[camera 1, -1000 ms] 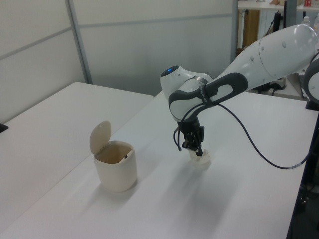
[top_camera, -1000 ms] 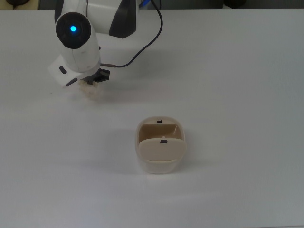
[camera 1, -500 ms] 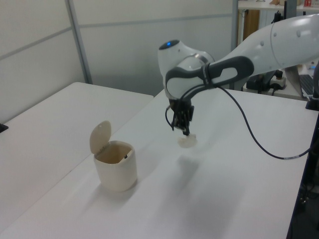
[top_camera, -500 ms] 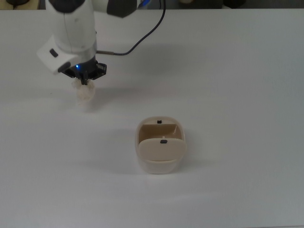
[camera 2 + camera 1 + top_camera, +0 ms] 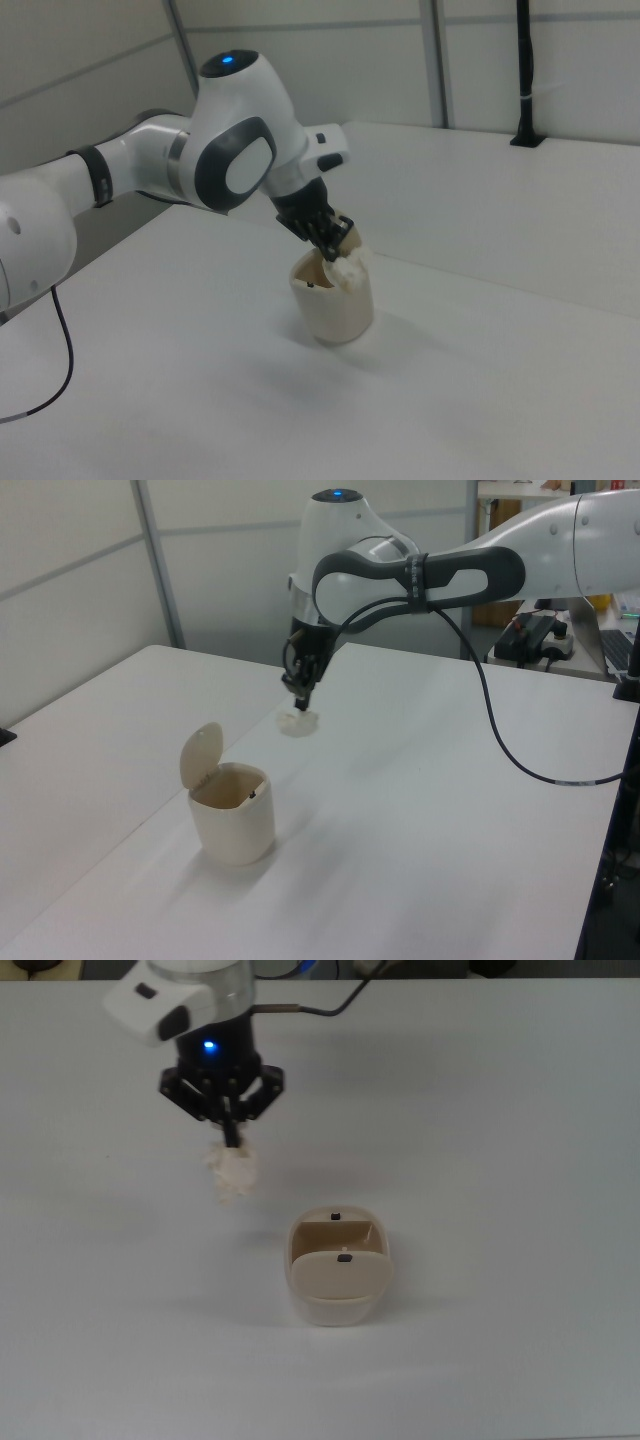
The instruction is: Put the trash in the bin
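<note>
Gripper (image 5: 230, 1143) is clenched on the trash (image 5: 232, 1173), a crumpled off-white paper wad hanging below the fingertips, lifted clear of the desk (image 5: 500, 1140). In the top view the wad sits up and to the top view's left of the bin (image 5: 338, 1278), apart from its rim. In the left view the trash (image 5: 297, 723) hangs above and behind the bin (image 5: 232, 813), with open air between them. The bin's swing lid (image 5: 201, 754) stands tilted up on the left view's left side; the mouth is open. The bin stands well inside the desk edges, with bare white surface all round it. A black cable (image 5: 500, 740) trails from the arm.
</note>
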